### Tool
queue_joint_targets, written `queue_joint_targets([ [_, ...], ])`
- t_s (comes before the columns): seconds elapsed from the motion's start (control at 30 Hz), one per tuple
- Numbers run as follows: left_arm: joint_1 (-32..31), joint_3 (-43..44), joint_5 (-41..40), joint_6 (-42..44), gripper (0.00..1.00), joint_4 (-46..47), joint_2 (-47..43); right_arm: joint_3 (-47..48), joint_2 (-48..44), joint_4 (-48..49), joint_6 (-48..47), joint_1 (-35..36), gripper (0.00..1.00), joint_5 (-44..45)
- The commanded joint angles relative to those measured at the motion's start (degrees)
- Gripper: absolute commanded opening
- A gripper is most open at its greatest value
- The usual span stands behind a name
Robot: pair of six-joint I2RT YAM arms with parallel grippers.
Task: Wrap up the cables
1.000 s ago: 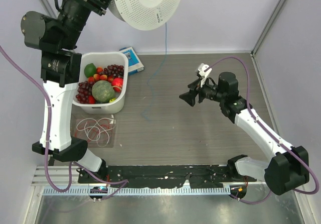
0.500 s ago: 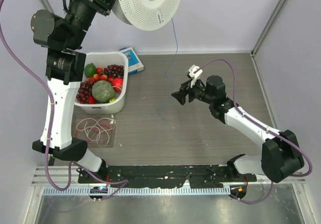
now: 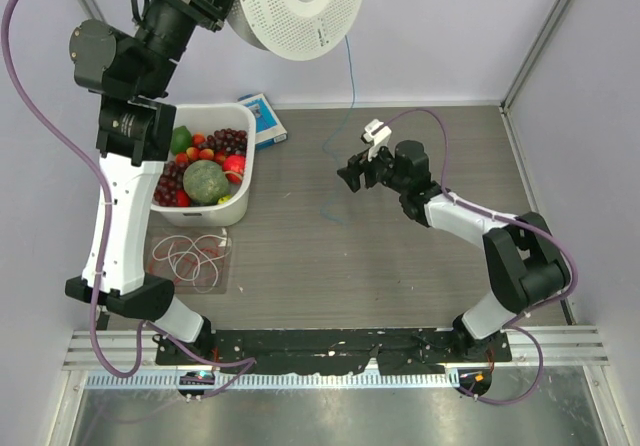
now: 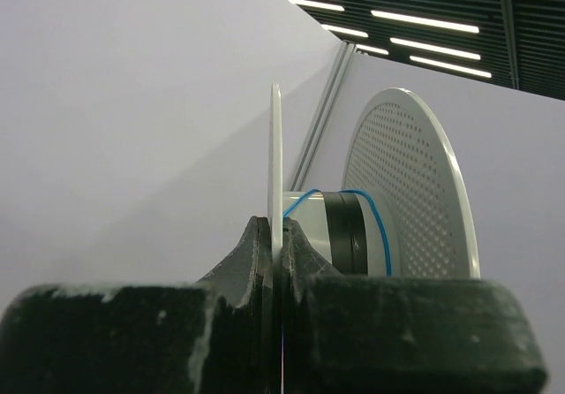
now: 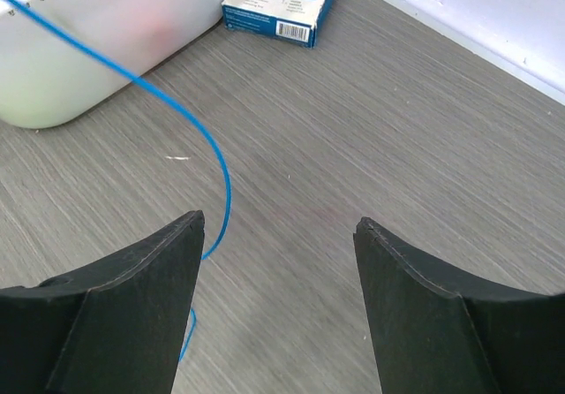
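Your left gripper point(image 4: 275, 238) pinches the flange of the white perforated plastic spool point(image 3: 265, 16), held high. Only a few turns of the hair-thin blue cable point(image 3: 350, 76) sit on the hub; the rest hangs to the grey table point(image 3: 420, 266). Your right gripper point(image 5: 278, 228) gapes wide beside the strand, empty. The red and white cable loops point(image 3: 192, 259) lie unwound near the left arm's base.

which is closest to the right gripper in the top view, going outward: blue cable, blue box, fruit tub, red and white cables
1. blue cable, dangling from the spool just ahead of the right gripper
2. blue box, at the back
3. fruit tub, on the left
4. red and white cables, near left, this side of the tub
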Motion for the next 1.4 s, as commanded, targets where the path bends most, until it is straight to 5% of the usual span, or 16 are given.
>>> queue_joint_targets([
  [0.0,-0.13,0.36,-2.12,-0.96,0.0,5.55,-1.92,5.02,2.58,6.23,-0.15,-0.05,0.73,-2.28],
  [0.1,-0.13,0.09,-2.21,-0.79,0.0,5.37,-1.91,6.6,4.87,6.59,0.2,-0.05,0.69,-4.74],
  [0.27,-0.22,-0.78,-3.0,0.09,0.0,4.67,-2.09,8.8,7.25,4.48,-0.41,-0.05,0.45,-6.59],
  [0.37,-0.13,-1.4,-4.41,1.66,0.0,3.88,-2.18,8.98,6.56,1.06,-1.99,-0.05,0.02,-9.84],
  [0.9,-0.74,-11.15,-26.46,28.29,0.0,-1.04,4.49,-0.16,-23.06,-42.34,-19.65,2.22,0.01,-17.85],
  [1.37,-14.71,-22.48,-34.38,41.57,0.0,-0.34,9.78,16.7,-27.2,-58.45,-34.16,9.97,0.01,-12.31],
])
